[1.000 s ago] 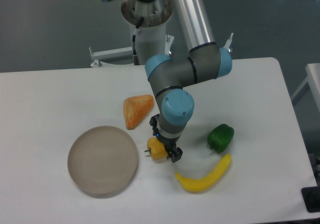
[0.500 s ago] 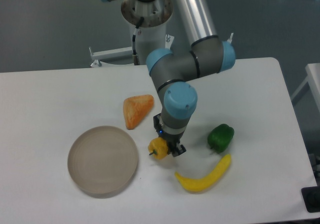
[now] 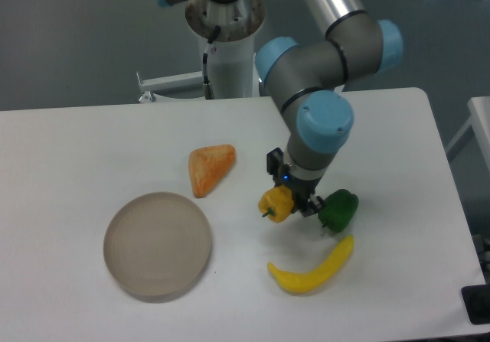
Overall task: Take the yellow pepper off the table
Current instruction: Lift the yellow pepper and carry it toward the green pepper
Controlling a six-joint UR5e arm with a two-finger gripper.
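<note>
The yellow pepper (image 3: pixel 277 203) sat clamped in the tool (image 3: pixel 295 202), its lobed body filling the lower left of the tool's grip, with the short dark stem poking out toward 8 o'clock. The tool's fingers were closed against the pepper's sides, one dark finger (image 3: pixel 312 203) showing at the pepper's 3 o'clock side. The pepper hung well clear of the surface.

Just beside the tool at 3 o'clock lay the green pepper (image 3: pixel 338 210), close to the dark finger in the view; contact between them could not be judged. At 5 o'clock from the yellow pepper, a little apart, the banana (image 3: pixel 311 268) curved across the white top. At 10 o'clock, apart from it, rested the orange wedge (image 3: pixel 210 168). Farther off at 8 o'clock stood the round plate (image 3: pixel 157 244).
</note>
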